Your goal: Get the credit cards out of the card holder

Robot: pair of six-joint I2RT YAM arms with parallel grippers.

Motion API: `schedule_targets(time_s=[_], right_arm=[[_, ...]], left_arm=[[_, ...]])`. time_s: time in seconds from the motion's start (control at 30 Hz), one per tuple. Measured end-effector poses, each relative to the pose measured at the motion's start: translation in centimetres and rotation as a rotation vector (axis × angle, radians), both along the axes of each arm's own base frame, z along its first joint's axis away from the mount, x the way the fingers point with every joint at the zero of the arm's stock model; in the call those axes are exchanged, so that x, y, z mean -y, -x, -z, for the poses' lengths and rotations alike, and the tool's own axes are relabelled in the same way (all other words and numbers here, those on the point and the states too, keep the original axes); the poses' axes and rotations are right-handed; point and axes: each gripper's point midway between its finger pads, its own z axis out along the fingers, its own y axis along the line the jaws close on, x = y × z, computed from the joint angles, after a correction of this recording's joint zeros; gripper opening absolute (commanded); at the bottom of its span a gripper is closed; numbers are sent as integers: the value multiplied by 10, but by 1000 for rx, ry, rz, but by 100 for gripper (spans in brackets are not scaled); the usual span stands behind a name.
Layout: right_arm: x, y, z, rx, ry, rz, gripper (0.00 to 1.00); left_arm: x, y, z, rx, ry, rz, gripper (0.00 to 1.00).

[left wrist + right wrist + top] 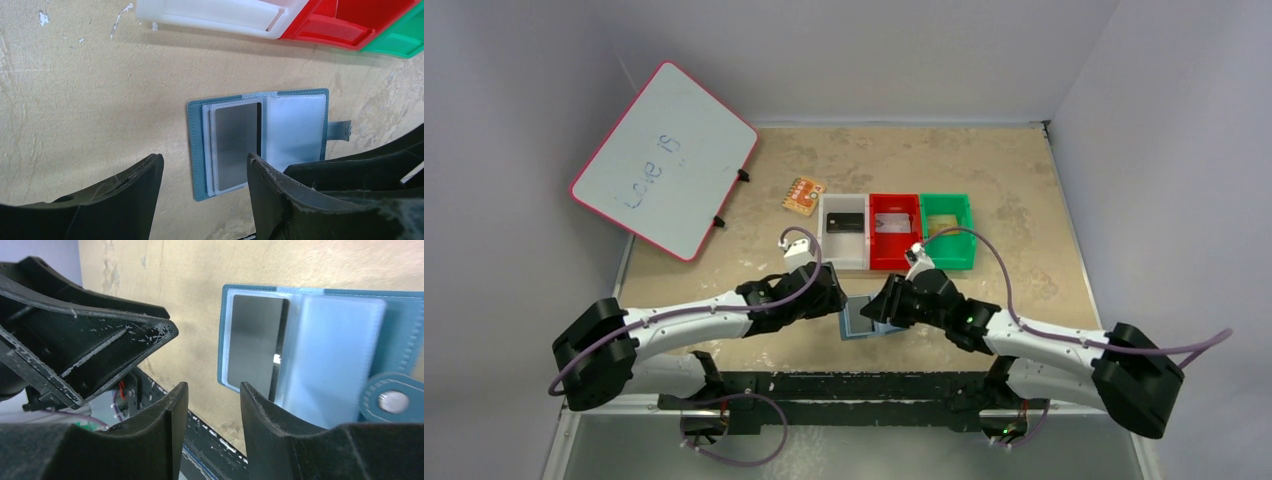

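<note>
The blue card holder (860, 320) lies open and flat on the table between my two grippers. In the left wrist view the card holder (295, 125) has a silver-grey card (235, 145) in its left pocket and its tab (340, 130) on the right. The right wrist view shows the same card (252, 340) in the holder (345, 345). My left gripper (205, 165) is open and empty, just short of the holder's left edge. My right gripper (212, 390) is open and empty above the holder. Both grippers show in the top view, left (829, 297) and right (892, 302).
A white bin (844, 250) holds a black card (844, 221), a red bin (894, 255) a silver card (893, 222), and a green bin (954, 250) stands right of them. An orange patterned square (803, 194) and a tilted whiteboard (664, 160) lie far left.
</note>
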Motion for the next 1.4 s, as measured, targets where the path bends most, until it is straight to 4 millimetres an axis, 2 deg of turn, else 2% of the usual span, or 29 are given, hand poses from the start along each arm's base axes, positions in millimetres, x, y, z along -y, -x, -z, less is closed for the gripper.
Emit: schedule_targets(time_s=[0.13, 0.33, 0.7, 0.93, 1.2, 1.4], right_arm=[[15, -6, -5, 25, 42, 69, 45], [30, -9, 4, 26, 105, 120, 42], [18, -4, 34, -43, 145, 62, 37], [13, -11, 31, -44, 100, 76, 36], [23, -12, 40, -71, 79, 120, 35], [23, -11, 41, -87, 44, 125, 34]], left_arm=[[1, 0, 1, -3, -5, 6, 60], [3, 1, 9, -24, -25, 15, 59], [21, 1, 10, -41, -5, 68, 46], [36, 0, 13, -59, -1, 117, 40], [42, 5, 27, -93, -22, 149, 34], [48, 10, 35, -111, -22, 171, 30]])
